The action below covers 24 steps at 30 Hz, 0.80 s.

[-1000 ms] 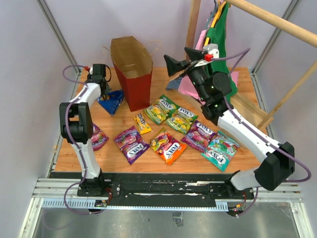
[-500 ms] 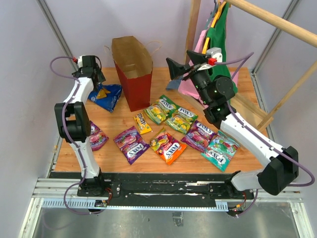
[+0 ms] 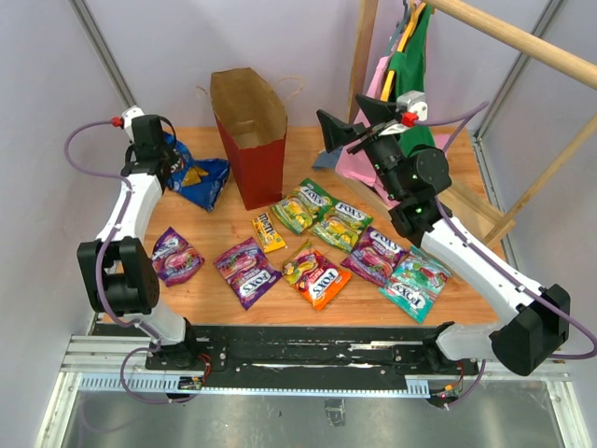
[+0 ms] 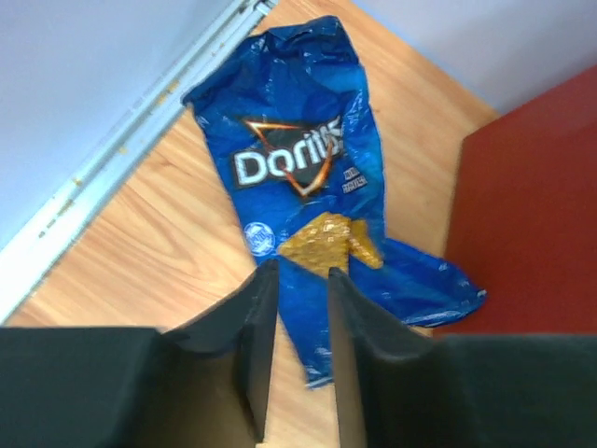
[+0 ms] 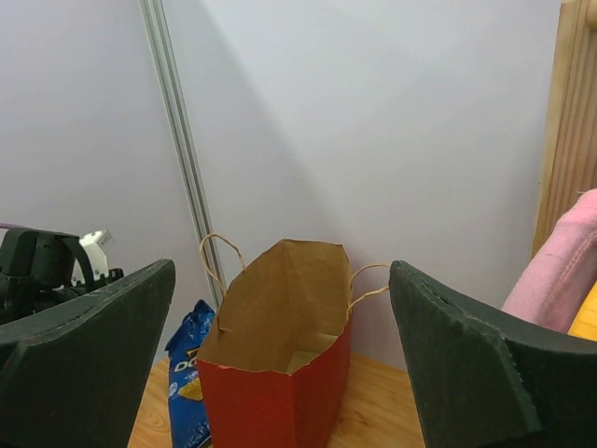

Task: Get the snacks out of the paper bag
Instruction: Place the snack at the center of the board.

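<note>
Top view. Paper bag (image 3: 256, 168) stood upright at the back of the wooden bench (image 3: 205, 303), mouth open, brown inside; its contents were not readable from above. Blue Doritos packet (image 3: 203, 179) lay flat just left of the bag. The other snacks (image 3: 317, 277) were spread on the bench in front of the bag: purple, yellow, orange, green and teal. Left arm (image 3: 131, 201) reached along the left edge, with the left jaws raised near the blue packet. Right arm (image 3: 448, 243) held the right jaws in the air to the right of the bag. Green garment (image 3: 415, 56) hung from a wooden frame (image 3: 508, 37) at the right.

Left wrist view. Fingers (image 4: 256, 359) stood a narrow gap apart with nothing between them, tips over the packet's lower end; contact could not be told. The bag's red wall was at the right. A metal rail (image 4: 103, 168) ran along the bench edge.

Right wrist view. Right jaws were spread wide, empty, and faced the bag. Nothing clear showed inside it. Twine handles (image 5: 216, 257) stood up. A pale wall (image 5: 373, 112) lay behind.
</note>
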Motion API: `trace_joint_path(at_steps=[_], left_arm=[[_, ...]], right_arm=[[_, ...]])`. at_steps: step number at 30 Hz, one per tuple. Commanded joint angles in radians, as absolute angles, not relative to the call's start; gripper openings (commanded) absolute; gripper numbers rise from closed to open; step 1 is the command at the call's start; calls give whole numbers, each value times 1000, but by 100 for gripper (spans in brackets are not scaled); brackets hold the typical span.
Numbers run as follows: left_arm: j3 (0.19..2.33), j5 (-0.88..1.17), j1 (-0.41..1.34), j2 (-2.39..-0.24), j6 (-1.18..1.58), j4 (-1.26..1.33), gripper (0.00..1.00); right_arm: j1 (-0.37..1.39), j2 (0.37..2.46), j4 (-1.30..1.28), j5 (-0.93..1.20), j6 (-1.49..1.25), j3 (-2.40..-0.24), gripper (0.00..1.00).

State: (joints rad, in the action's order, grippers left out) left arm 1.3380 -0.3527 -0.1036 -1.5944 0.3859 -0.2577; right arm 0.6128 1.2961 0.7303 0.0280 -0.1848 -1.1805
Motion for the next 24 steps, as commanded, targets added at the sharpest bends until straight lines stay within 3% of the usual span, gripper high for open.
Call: trace_joint_path(at_steps=[1, 3, 7, 12, 16, 24], left_arm=[[1335, -282, -112, -1611, 386, -226, 13], [1296, -242, -113, -1628, 383, -187, 1], [1266, -132, -119, -1721, 399, -110, 1], [1404, 9, -154, -1965, 469, -89, 1], [1579, 11, -188, -2143, 526, -152, 1], [1637, -3, -224, -2231, 566, -204, 1]], right_arm=[[597, 1273, 749, 45, -195, -1159, 99], [598, 1269, 745, 43, -192, -1153, 99], [597, 1276, 731, 41, -181, -1163, 98], [598, 1280, 724, 43, -173, -1162, 98], [597, 1273, 720, 35, -164, -1149, 98], [598, 1278, 717, 22, -158, -1144, 98]])
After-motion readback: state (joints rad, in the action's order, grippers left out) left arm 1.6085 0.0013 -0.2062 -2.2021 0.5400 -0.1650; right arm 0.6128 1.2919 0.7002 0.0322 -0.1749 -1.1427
